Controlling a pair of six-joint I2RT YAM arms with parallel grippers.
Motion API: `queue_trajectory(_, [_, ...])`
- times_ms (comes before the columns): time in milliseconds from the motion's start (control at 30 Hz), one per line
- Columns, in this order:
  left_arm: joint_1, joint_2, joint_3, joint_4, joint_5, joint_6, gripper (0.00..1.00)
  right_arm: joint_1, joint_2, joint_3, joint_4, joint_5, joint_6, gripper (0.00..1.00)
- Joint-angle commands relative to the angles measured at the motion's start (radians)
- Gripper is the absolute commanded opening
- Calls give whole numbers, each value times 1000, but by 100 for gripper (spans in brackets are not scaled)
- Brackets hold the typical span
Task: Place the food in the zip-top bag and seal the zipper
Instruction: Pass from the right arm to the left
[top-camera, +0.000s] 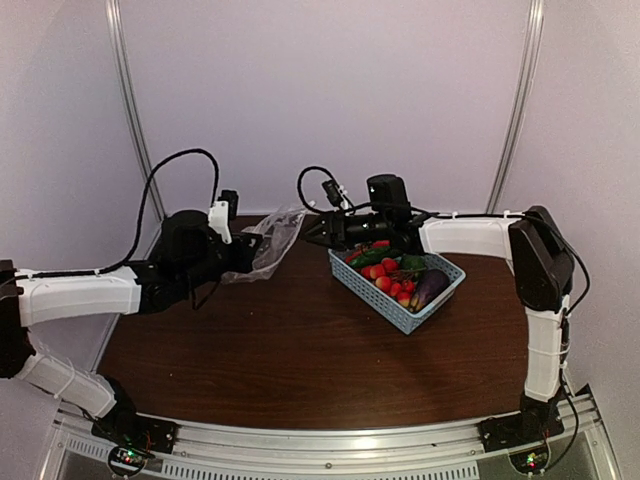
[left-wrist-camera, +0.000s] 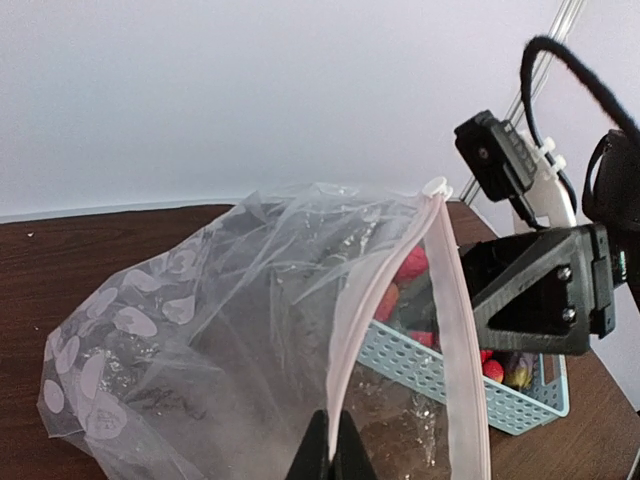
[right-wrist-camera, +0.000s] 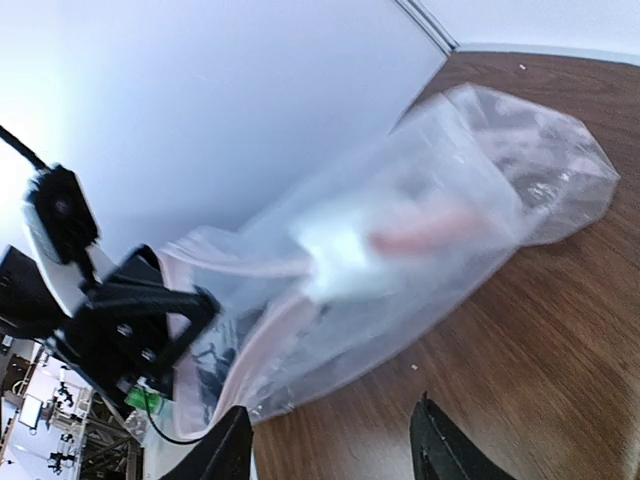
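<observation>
The clear spotted zip-top bag (top-camera: 270, 238) hangs in the air above the table with its mouth facing right. My left gripper (left-wrist-camera: 330, 455) is shut on one pale zipper strip (left-wrist-camera: 368, 305) at the mouth and holds it open; the other strip (left-wrist-camera: 452, 300) arcs to the right. My right gripper (top-camera: 315, 232) is open and empty just outside the mouth, over the table. In the right wrist view its fingers (right-wrist-camera: 228, 450) stand below the bag (right-wrist-camera: 420, 240). The food, round red-and-yellow fruits (top-camera: 386, 276), green pieces (top-camera: 372, 256) and an eggplant (top-camera: 430, 288), lies in the blue basket (top-camera: 400, 312).
The light blue slotted basket (left-wrist-camera: 450, 372) stands right of the bag, close under my right arm. The back wall and metal posts (top-camera: 130, 110) stand behind the table. The brown table (top-camera: 300, 360) stretches toward the near edge.
</observation>
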Motion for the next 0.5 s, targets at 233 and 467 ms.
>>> queue_trajectory(233, [-69, 61, -49, 157, -91, -67, 0, 14, -4, -3, 140, -15, 179, 54])
queue_trajectory(467, [-80, 26, -101, 205, -131, -83, 0, 23, -12, -50, -4, 117, 154, 36])
